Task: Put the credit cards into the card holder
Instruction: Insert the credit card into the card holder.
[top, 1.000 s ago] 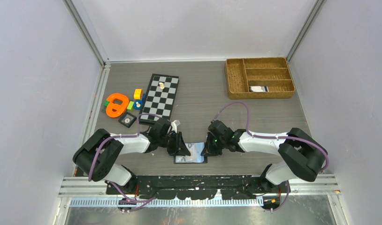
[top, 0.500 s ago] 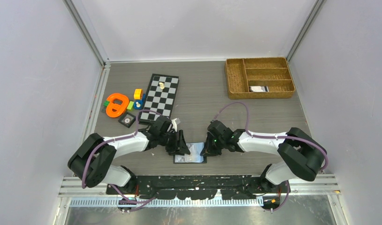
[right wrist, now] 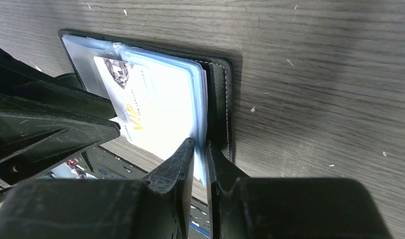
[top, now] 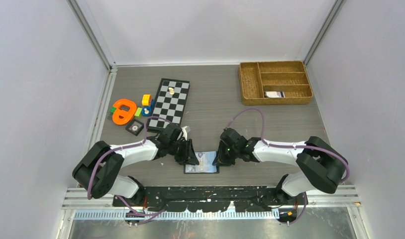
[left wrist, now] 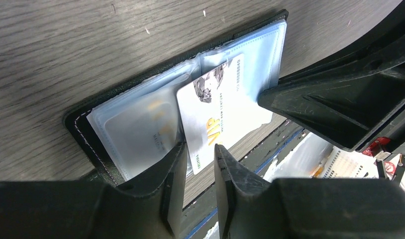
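White card (left wrist: 215,109) looks part-way into the card holder (left wrist: 80,127). The left jaws are parted astride it, and the right jaws' grip on the sleeves is unclear. Next, I'd say, slide it home.

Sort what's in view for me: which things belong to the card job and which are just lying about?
Job: card holder, open; VIP card on its sleeves; left gripper and right gripper at it.
Lying about: chessboard; woven tray holding a small white-and-black item, too small to identify; orange toy; coloured blocks.
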`<action>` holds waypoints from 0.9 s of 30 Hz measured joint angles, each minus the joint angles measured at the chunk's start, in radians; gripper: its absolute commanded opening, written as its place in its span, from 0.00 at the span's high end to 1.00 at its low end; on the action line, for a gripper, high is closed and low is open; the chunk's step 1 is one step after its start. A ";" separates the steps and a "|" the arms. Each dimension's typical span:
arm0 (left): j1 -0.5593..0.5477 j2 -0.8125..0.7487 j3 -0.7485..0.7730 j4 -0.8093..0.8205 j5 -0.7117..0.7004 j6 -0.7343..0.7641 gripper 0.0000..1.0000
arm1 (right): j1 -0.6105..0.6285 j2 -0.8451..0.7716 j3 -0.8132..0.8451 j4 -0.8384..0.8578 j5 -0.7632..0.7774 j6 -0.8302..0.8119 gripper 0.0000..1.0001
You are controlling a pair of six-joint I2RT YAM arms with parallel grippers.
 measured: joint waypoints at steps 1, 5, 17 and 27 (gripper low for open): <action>0.000 0.002 0.001 0.000 0.000 0.000 0.71 | 0.000 -0.003 -0.001 -0.003 0.003 0.000 0.80; 0.000 0.002 0.001 -0.003 -0.001 0.000 0.73 | 0.000 -0.013 -0.006 -0.010 0.011 0.003 0.80; 0.000 0.007 0.002 -0.007 -0.005 0.001 0.81 | 0.000 -0.026 -0.017 -0.019 0.022 0.005 0.98; -0.010 0.039 0.024 -0.020 -0.008 0.002 0.94 | 0.000 -0.033 -0.030 -0.008 0.022 0.011 0.99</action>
